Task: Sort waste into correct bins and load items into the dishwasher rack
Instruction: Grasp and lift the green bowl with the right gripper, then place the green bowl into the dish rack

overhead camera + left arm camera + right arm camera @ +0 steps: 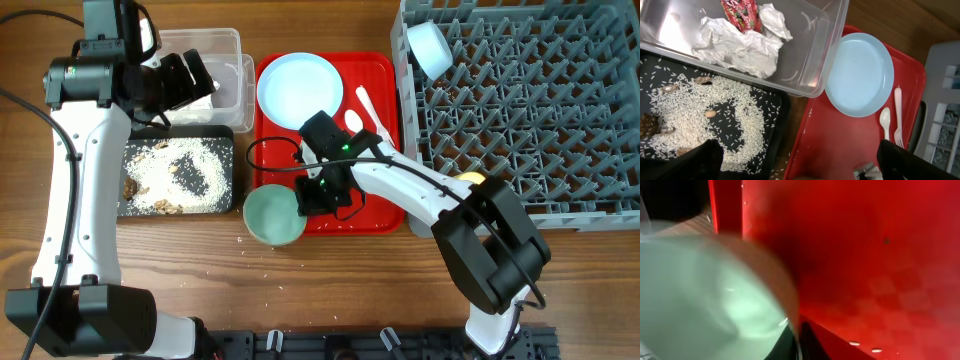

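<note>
My right gripper (306, 196) is shut on the rim of a pale green bowl (274, 216) at the red tray's front left corner. In the right wrist view the bowl (705, 295) fills the left side, its rim between the fingers (796, 342). My left gripper (196, 74) hangs open and empty over the clear tub (228, 42). Its fingers (800, 170) are spread wide. The tub (815, 75) holds crumpled napkins (740, 42) and a red wrapper (740, 12). The black tray (225, 170) holds rice and brown scraps (715, 120). The blue plate (300, 85), spoon (353, 121) and fork (368, 105) lie on the red tray.
The grey rack (530, 110) stands at the right with a second bowl (430, 47) in its far left corner. A yellow cup (470, 178) shows partly behind my right arm. The red tray (385, 70) lies between bins and rack. Loose rice grains lie on the table near the bowl.
</note>
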`<state>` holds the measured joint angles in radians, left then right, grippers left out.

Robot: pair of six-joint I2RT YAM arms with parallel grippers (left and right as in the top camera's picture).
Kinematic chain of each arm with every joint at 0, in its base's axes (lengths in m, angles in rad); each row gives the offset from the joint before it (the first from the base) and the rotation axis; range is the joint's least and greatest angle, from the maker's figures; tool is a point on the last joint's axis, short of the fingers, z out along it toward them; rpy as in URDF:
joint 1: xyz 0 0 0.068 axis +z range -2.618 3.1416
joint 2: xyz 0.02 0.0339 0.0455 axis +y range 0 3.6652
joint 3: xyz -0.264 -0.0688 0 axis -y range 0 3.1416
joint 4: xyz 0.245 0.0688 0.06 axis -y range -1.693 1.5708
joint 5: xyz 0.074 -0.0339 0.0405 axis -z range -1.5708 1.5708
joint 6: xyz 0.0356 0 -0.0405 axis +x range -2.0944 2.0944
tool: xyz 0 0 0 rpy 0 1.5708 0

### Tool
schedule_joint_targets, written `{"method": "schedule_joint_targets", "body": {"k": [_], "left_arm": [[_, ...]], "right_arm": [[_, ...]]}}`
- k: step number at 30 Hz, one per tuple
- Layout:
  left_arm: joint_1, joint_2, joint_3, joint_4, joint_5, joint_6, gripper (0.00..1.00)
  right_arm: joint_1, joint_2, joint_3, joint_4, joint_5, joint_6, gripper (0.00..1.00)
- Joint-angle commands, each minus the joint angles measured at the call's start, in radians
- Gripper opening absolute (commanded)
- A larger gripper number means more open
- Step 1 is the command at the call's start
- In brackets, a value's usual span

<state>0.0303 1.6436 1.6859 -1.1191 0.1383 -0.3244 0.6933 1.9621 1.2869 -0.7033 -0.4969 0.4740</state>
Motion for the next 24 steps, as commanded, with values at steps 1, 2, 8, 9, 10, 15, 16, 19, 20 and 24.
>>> {"method": "schedule_joint_targets", "body": {"k": [1,2,8,9,10,15,16,19,20,24], "left_arm": [[0.005,-0.005,0.011,0.001,-0.009,-0.005,1.00],[0.005,-0.005,0.011,0.001,-0.009,-0.005,1.00],[0.005,-0.005,0.011,0.001,-0.009,-0.005,1.00],[0.005,-0.005,0.011,0.002,-0.009,-0.005,1.00],[0.005,-0.005,0.011,0.001,-0.009,-0.005,1.00],[0.005,-0.005,0.011,0.002,-0.009,-0.005,1.00],[0.005,-0.005,0.011,0.001,-0.009,-0.005,1.00],[0.005,-0.005,0.011,0.001,-0.009,-0.005,1.00],[0.005,-0.005,0.011,0.001,-0.009,-0.005,1.00],[0.005,-0.005,0.011,0.001,-0.009,-0.005,1.00]], "right_arm": [[-0.040,-0.054,0.020,-0.056,0.044,0.006,0.04],[-0.068,-0.111,0.034,-0.090,0.090,0.004,0.04],[-0.317,-0.622,0.060,-0.259,1.028,0.140,0.04],[-0.319,-0.637,0.060,-0.261,1.193,0.147,0.04],[-0.319,-0.628,0.058,-0.267,1.366,0.138,0.04],[-0.319,-0.355,0.040,-0.198,1.833,-0.225,0.04],[-0.319,-0.309,0.040,-0.169,1.849,-0.292,0.05],[-0.319,-0.158,0.040,-0.024,1.911,-0.453,0.05],[-0.319,-0.115,0.040,0.066,1.915,-0.541,0.05],[-0.314,-0.048,0.040,0.212,1.880,-0.674,0.09]]}}
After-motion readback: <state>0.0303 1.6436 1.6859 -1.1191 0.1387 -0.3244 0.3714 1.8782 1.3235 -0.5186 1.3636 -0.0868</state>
